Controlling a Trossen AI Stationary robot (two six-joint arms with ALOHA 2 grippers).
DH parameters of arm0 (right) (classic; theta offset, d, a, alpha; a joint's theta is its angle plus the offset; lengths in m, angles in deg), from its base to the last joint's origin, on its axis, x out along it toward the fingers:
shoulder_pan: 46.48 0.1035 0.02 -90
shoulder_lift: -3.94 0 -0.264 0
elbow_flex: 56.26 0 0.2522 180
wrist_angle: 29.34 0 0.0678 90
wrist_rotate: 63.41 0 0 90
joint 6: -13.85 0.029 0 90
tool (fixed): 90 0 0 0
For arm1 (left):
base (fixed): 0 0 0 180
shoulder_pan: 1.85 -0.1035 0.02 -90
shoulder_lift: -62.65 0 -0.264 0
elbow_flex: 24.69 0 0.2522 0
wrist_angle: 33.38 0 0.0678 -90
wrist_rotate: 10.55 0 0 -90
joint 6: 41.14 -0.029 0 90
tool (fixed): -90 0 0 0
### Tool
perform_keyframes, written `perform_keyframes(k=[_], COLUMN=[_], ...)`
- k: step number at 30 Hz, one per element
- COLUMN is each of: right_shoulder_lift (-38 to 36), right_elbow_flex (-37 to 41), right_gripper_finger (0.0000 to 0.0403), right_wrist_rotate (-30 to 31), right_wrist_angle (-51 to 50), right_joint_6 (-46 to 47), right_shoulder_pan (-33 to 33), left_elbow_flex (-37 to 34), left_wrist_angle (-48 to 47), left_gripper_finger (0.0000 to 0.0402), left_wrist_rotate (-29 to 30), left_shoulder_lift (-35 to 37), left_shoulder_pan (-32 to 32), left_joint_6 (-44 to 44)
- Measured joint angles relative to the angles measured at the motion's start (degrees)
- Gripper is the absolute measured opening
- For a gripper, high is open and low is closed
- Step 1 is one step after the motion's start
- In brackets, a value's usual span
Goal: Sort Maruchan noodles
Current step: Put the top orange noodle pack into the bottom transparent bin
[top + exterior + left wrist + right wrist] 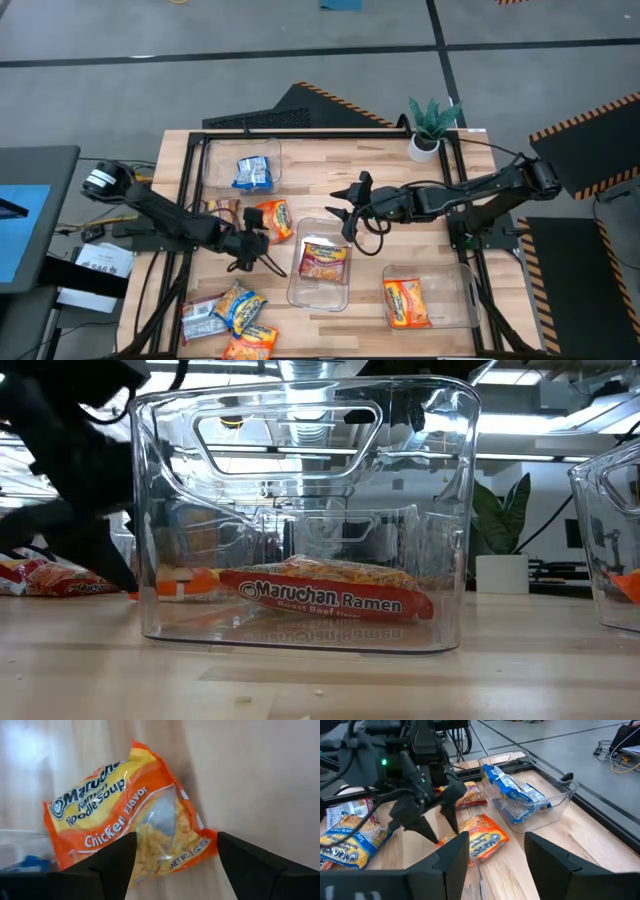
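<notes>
An orange Maruchan chicken packet [125, 815] lies flat on the table [400, 170], just left of the middle clear bin [322, 285]. My left gripper [175, 865] hangs open over the packet's near end [470, 827], one finger on each side of that corner. My right gripper [346, 210] stands open in the air above the table's middle, with nothing between its fingers. The middle bin holds a red-brown packet [335, 595]. Blue packets lie in part of the far-left bin, and an orange one [406, 302] lies in the near-right bin.
Loose packets lie at the table's near left [228, 318], and a red-brown one [225, 207] sits beside the left arm. A potted plant [432, 125] stands at the far right corner. Bare wood shows between the bins at the table's centre and far right.
</notes>
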Motion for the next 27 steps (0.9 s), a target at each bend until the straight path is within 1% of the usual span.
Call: perform_keyframes(k=[3, 8, 10, 13, 15, 17, 21, 22, 24, 27], right_shoulder_lift=[0.02, 0.02, 0.02, 0.02, 0.02, 0.02, 0.02, 0.02, 0.02, 0.02], right_elbow_flex=[0.0, 0.0, 0.0, 0.0, 0.0, 0.0, 0.0, 0.0, 0.0, 0.0], right_gripper_finger=[0.0214, 0.0214, 0.0214, 0.0214, 0.0214, 0.0214, 0.0214, 0.0214, 0.0214, 0.0214], right_wrist_rotate=[0.0, 0.0, 0.0, -0.01, -0.01, 0.0, -0.02, -0.02, -0.02, -0.02], right_wrist_angle=[-0.54, -0.96, -0.78, -0.77, -0.73, -0.82, -0.76, -0.72, -0.72, -0.85], right_joint_6=[0.0, -0.02, -0.02, -0.04, -0.03, -0.04, -0.04, -0.03, 0.21, 1.24], right_shoulder_pan=[0.0, 0.0, 0.0, 0.03, 0.09, 0.09, 0.11, 0.11, 0.11, 0.11], left_elbow_flex=[1.23, 1.9, 2.03, 1.98, 1.9, 1.82, 1.82, 1.82, 1.79, 1.75], left_wrist_angle=[0.55, 2.61, 4.38, 7.25, 8.61, 8.78, 9.09, 9.39, 9.54, 9.48], left_gripper_finger=[0.0265, 0.0265, 0.0263, 0.0244, 0.0214, 0.0169, 0.0039, 0.002, 0.0009, 0.0002], left_wrist_rotate=[4.31, 6.46, 8.57, 12.44, 13.57, 13.75, 13.41, 13.44, 13.54, 15.34], left_shoulder_lift=[-2.99, -8.48, -10.53, -13.16, -14.19, -14.28, -14.17, -14.17, -14.17, -13.31], left_shoulder_pan=[-0.02, -0.92, -1.47, -2.17, -2.36, -2.42, -3.18, -3.53, -4.08, -3.64], left_joint_6=[-1.36, -2.27, -2.46, -2.9, -2.86, -2.74, -1.46, -0.93, -0.72, -1.24])
